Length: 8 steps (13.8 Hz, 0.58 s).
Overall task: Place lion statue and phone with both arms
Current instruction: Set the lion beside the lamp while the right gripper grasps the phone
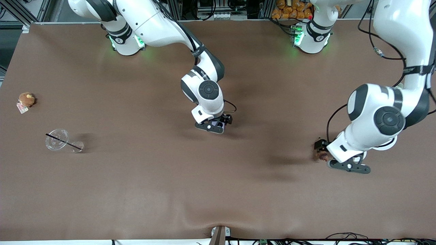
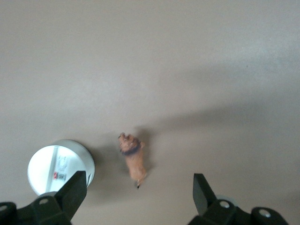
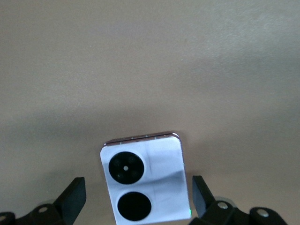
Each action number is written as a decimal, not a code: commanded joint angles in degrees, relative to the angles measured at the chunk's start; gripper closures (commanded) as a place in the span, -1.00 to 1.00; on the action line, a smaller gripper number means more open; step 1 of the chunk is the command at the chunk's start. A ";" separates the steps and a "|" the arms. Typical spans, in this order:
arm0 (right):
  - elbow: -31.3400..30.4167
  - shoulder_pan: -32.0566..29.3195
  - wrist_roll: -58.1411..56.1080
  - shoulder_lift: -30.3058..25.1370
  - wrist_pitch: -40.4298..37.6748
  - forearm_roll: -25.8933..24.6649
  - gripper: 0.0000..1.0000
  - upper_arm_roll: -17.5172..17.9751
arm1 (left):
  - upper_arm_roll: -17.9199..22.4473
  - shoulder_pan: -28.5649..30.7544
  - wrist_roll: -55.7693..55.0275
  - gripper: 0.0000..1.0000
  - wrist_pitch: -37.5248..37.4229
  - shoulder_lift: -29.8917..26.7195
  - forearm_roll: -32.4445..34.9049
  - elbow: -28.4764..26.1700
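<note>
The lion statue (image 1: 322,156) is a small reddish-brown figurine lying on the brown table near the left arm's end. In the left wrist view the lion statue (image 2: 133,159) lies just ahead of my left gripper (image 2: 136,197), which is open and empty, with nothing between the fingers. In the front view my left gripper (image 1: 349,166) hangs high beside the lion. The phone (image 3: 143,183), pale lavender with two black circles, lies flat on the table between the fingers of my open right gripper (image 3: 138,199). My right gripper (image 1: 214,126) is low over the table's middle and mostly hides the phone (image 1: 218,124).
A white round object (image 2: 58,166) stands on the table close beside the lion. A round brown plush toy with a tag (image 1: 26,99) and a clear cup with a black straw (image 1: 58,139) lie toward the right arm's end.
</note>
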 commanded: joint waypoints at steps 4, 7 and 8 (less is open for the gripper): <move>1.20 1.07 1.52 2.14 1.17 -2.74 -1.00 -0.84 | -0.07 0.54 -0.08 -1.00 -6.38 -7.17 -2.65 -0.25; 1.28 1.07 1.61 3.02 1.34 -3.18 -1.00 -0.93 | 0.20 0.63 -0.17 -1.00 -10.94 -11.30 -5.74 0.19; 1.28 1.07 1.61 3.02 1.26 -3.10 -1.00 -0.93 | 0.28 0.63 -0.08 -1.00 -13.66 -12.09 -6.61 1.41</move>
